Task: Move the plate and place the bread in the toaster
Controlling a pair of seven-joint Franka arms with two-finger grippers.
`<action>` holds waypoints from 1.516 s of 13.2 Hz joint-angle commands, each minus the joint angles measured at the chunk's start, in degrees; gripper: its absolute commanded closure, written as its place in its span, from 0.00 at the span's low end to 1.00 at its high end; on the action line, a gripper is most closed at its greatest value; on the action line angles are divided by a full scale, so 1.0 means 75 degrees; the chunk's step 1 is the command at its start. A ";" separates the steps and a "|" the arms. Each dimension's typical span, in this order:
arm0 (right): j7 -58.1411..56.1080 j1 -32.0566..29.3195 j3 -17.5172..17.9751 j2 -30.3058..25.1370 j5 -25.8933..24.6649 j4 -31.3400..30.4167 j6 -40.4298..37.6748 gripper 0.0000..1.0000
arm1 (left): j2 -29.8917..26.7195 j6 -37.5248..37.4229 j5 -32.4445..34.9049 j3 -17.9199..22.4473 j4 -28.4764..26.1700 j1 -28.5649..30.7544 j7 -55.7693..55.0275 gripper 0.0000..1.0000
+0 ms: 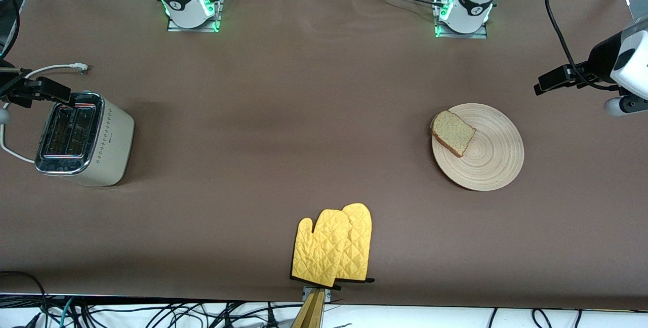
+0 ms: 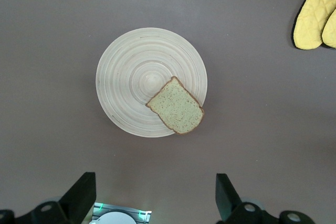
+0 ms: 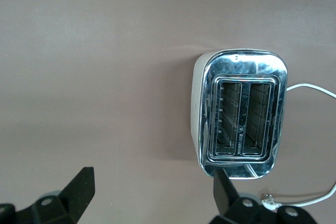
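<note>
Plainly, the light brown crusted bread slice (image 2: pixel 176 106), soft and light, overhangs the round pale-wood plate (image 2: pixel 131 77) at its ten o'clock rim in the front view and is best pinched gently across its crust edges; the cream chrome-topped toaster (image 3: pixel 239 114) stands well apart. Left gripper (image 2: pixel 152 199) is held over the plate, right gripper (image 3: pixel 152 196) over the toaster, fingers wide and empty on both.

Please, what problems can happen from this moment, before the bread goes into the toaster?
1. The bread overhangs the plate rim, so it may slide off when the plate moves.
2. The toaster is at the right arm's end, the bread at the left arm's, so the carry is long.
3. The oven mitts lie off the straight path and could catch the plate only if it strays.
</note>
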 commanded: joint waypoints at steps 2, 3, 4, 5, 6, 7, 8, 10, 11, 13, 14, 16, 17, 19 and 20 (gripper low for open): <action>-0.0079 -0.0079 0.0046 0.0091 -0.0012 0.0218 -0.0091 0.00 | 0.0048 0.0121 0.0018 -0.0022 -0.0045 0.0047 0.0025 0.00; -0.0079 -0.0079 0.0046 0.0091 -0.0012 0.0218 -0.0079 0.00 | 0.0106 0.0179 0.0018 -0.0010 -0.0010 0.0058 0.0060 0.00; -0.0079 -0.0079 0.0046 0.0091 -0.0012 0.0218 -0.0079 0.00 | 0.0095 0.0330 0.0007 0.0002 -0.0068 0.0175 0.0072 0.00; -0.0079 -0.0079 0.0046 0.0091 -0.0012 0.0218 -0.0079 0.00 | -0.0055 0.0506 0.0030 -0.0010 -0.0358 0.0211 0.0072 0.00; -0.0079 -0.0067 0.0046 0.0091 -0.0012 0.0218 -0.0079 0.00 | -0.0347 0.0786 0.0019 -0.0056 -0.0767 0.0211 0.0072 0.00; -0.0079 -0.0079 0.0046 0.0091 -0.0012 0.0218 -0.0079 0.00 | -0.0373 0.0812 0.0007 -0.0057 -0.0830 0.0223 0.0072 0.00; -0.0079 -0.0079 0.0046 0.0091 -0.0012 0.0218 -0.0079 0.00 | -0.0373 0.0824 0.0018 -0.0068 -0.0842 0.0223 0.0072 0.00; -0.0079 -0.0079 0.0046 0.0091 -0.0012 0.0218 -0.0079 0.00 | -0.0443 0.0928 0.0030 -0.0080 -0.1028 0.0269 0.0072 0.00; -0.0079 -0.0067 0.0046 0.0091 -0.0012 0.0218 -0.0079 0.00 | -0.0490 0.1266 0.0019 -0.0080 -0.1250 0.0328 0.0072 0.00; -0.0079 -0.0079 0.0046 0.0091 -0.0012 0.0218 -0.0079 0.00 | -0.0479 0.2213 0.0019 -0.0080 -0.1812 0.0468 0.0072 0.00; -0.0079 -0.0079 0.0046 0.0091 -0.0012 0.0218 -0.0079 0.00 | -0.0502 0.2671 0.0019 -0.0080 -0.2151 0.0538 0.0072 0.00; -0.0091 -0.0079 0.0046 0.0091 -0.0012 0.0218 -0.0079 0.00 | -0.0491 0.3131 0.0018 -0.0080 -0.2482 0.0714 0.0072 0.00; -0.0091 -0.0079 0.0046 0.0079 -0.0012 0.0218 -0.0091 0.00 | -0.0444 0.3109 0.0018 -0.0080 -0.2564 0.0808 0.0107 0.00; -0.0091 -0.0079 0.0046 0.0091 -0.0012 0.0218 -0.0079 0.00 | -0.0002 0.3098 0.0018 -0.0057 -0.2752 0.1019 0.1190 0.00; -0.0091 -0.0079 0.0046 0.0091 -0.0012 0.0218 -0.0079 0.00 | 0.0292 0.3051 -0.0121 0.0001 -0.2671 0.1205 0.1998 0.00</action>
